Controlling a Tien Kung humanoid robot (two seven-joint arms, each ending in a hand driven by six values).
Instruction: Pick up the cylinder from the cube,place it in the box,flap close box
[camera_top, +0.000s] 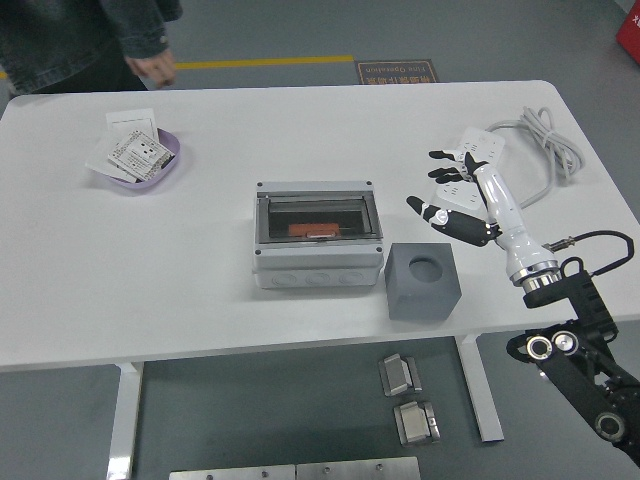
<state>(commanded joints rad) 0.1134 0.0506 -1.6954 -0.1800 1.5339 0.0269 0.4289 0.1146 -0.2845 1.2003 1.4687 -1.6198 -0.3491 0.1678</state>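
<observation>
Cylinder (318, 229), orange-red, lies on its side inside the grey box (318, 262), seen through the smoky transparent flap (318, 219) that sits down over the opening. Nearest on the white counter (200, 300) stands the grey cube (423, 283), just right of the box's near right corner, with a round empty socket in its top face. To the right of the cube and a little farther back hangs the robot's right hand (450, 190), raised clear of the counter on a white forearm, its black fingers (442, 175) spread wide and holding nothing; it is apart from both cube and box. Just behind the hand lies a white power strip (482, 150), its grey cable (540, 135) coiled toward the far right corner. Far left on the counter sits a purple dish (160, 172) holding white printed papers and packets. At the far left edge beyond the counter stands a person in a dark denim jacket (80, 30), one hand (152, 68) hanging off the counter.
</observation>
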